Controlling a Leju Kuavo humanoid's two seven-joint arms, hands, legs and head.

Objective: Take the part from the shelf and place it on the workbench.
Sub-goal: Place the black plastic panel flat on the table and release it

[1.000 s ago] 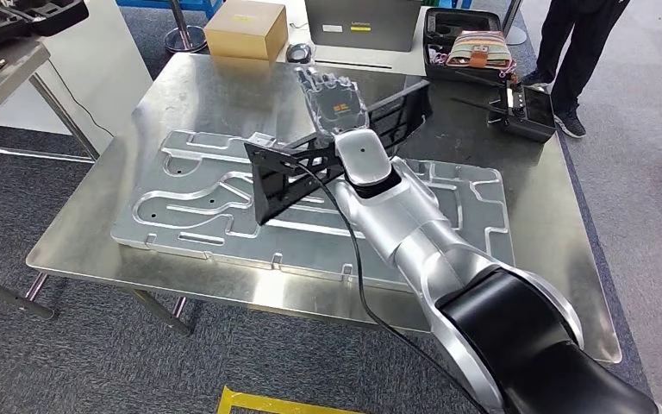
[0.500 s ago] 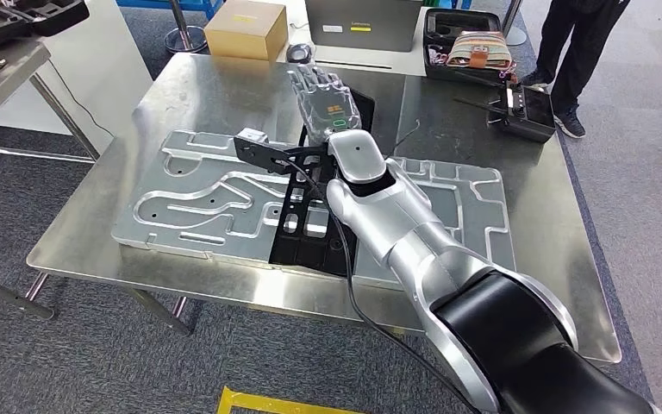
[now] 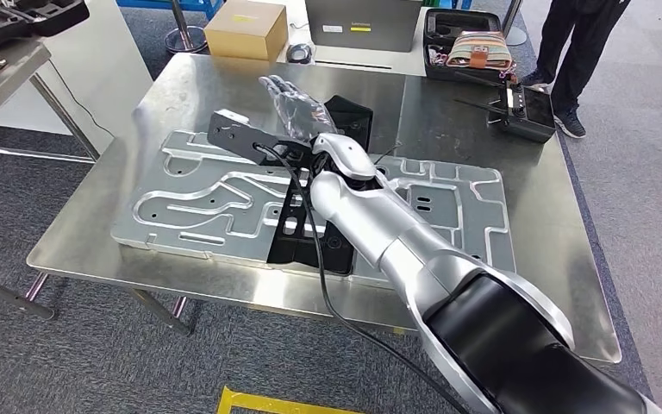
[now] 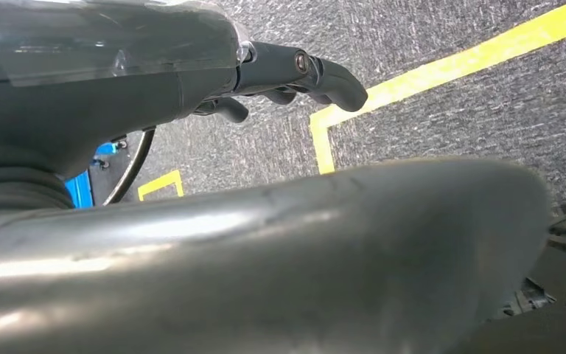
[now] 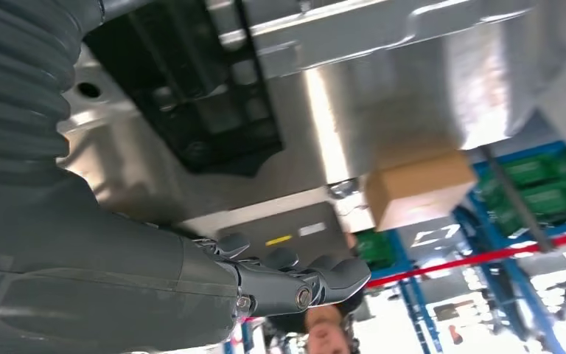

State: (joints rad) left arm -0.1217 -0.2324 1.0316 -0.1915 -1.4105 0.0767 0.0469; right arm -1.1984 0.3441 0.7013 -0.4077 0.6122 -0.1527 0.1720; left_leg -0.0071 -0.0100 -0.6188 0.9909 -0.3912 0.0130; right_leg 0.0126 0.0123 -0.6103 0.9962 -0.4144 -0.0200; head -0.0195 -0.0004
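The black flat part lies on the big machined aluminium plate that covers the steel workbench, its far end reaching past the plate. My right hand hovers over the far end of the part, fingers spread, holding nothing. Seen from the right wrist, the part lies on the plate apart from the right hand's fingers, which are empty. My left hand hangs over the grey carpet with a yellow tape line, and it grips nothing.
A cardboard box, a grey case and an open black case stand beyond the bench's far edge. A black controller sits at the far right corner. A person's legs stand beyond it. A side table is at the left.
My right hand held the part tilted above the bench; the part now lies flat on the plate. The hand has let go and swung left.
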